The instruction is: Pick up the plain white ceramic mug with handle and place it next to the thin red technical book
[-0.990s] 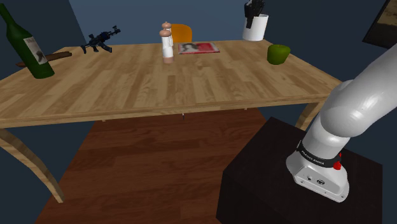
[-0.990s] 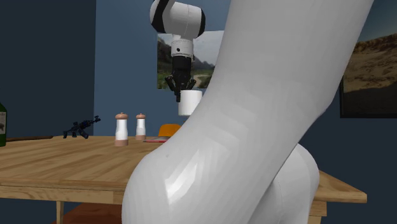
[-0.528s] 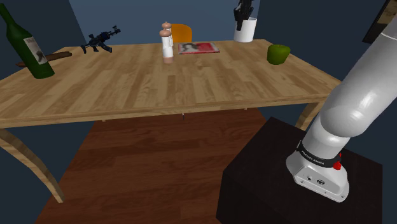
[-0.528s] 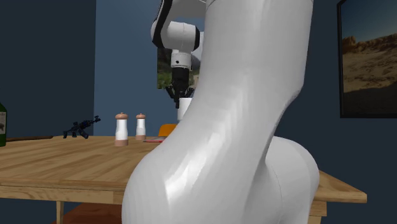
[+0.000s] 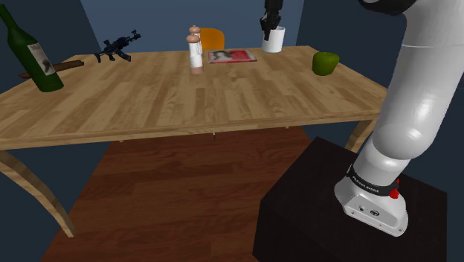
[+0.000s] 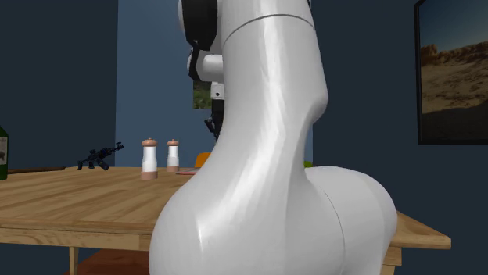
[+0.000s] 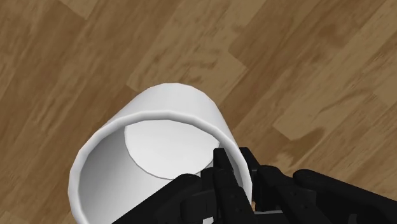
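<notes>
Tabletop, shoulder view, left to right: one green bottle, one small black rifle, two shakers, one red book, one white mug, one green fruit. Arm upright, reaching far; tool pointing down, clamped on mug rim just right of book.

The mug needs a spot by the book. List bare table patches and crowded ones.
Bare: wood between the thin red book and the round green object; the near half of the wooden table. Crowded: the book's other side, with two white shakers.
</notes>
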